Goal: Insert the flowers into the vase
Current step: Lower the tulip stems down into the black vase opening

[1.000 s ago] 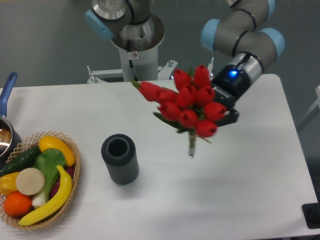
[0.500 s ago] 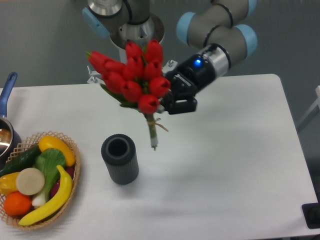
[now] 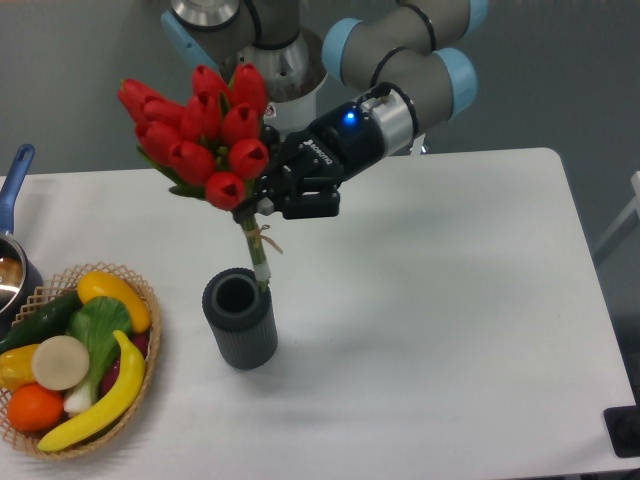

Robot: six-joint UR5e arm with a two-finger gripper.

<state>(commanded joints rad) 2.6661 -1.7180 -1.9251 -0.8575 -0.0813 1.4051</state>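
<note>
A bunch of red tulips, the flowers, is held in the air above the left half of a white table. The stems are clamped just below the blooms by the black end effector, which reaches in from the right on a grey and light blue arm. The red buds are tilted up and to the left, and the green stems are angled down and slightly right. The lower end of the stems is seen at the right rim of the vase; whether it is inside the mouth cannot be told. The vase, a dark grey ribbed cylinder, stands upright on the table directly below the bunch, its round mouth open. A wicker basket of colourful fruit and vegetables sits to the left of the vase, near the table's front left corner. A pot with a blue handle is partly seen at the left edge.
</note>
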